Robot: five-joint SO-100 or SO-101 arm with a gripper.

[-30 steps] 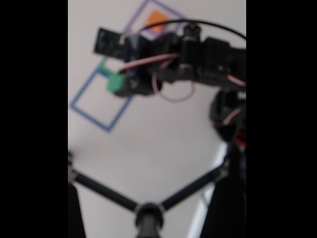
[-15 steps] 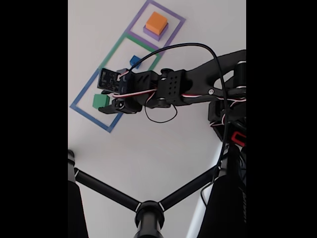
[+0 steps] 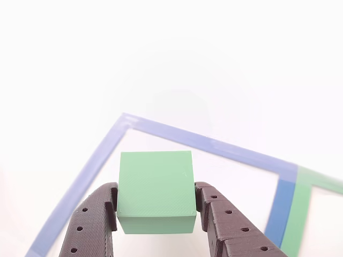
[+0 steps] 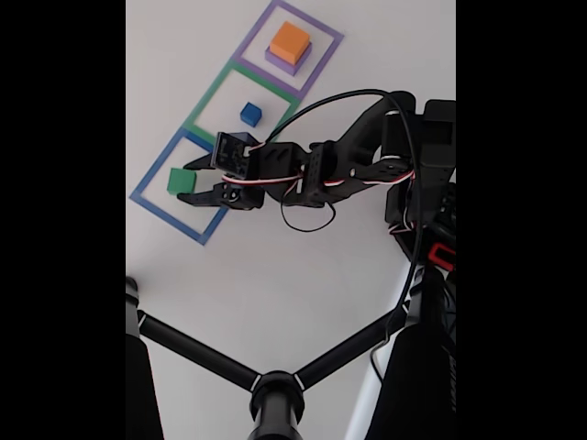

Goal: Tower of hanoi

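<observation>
The green block (image 3: pixel 155 193) sits between my two dark fingers (image 3: pixel 94 225), which press against its left and right sides. My gripper (image 3: pixel 155 187) is shut on it. In the fixed view the gripper (image 4: pixel 191 181) holds the green block (image 4: pixel 180 181) inside the blue tape square (image 4: pixel 154 165). The small blue cube (image 4: pixel 250 114) stands in the green tape square (image 4: pixel 206 96). The orange block (image 4: pixel 290 38) rests on the purple block (image 4: pixel 282 62) inside the purple tape square (image 4: pixel 326 62). Whether the green block touches the table, I cannot tell.
A corner of the blue tape (image 3: pixel 203 142) and a strip of green tape (image 3: pixel 300 214) cross the white table. A black stand with three legs (image 4: pixel 275 399) fills the bottom of the fixed view. The arm's base and cables (image 4: pixel 426 192) are at the right.
The arm still reaches out over the blue square. The green block has shifted slightly up and left within the blue square, still between the fingers.
</observation>
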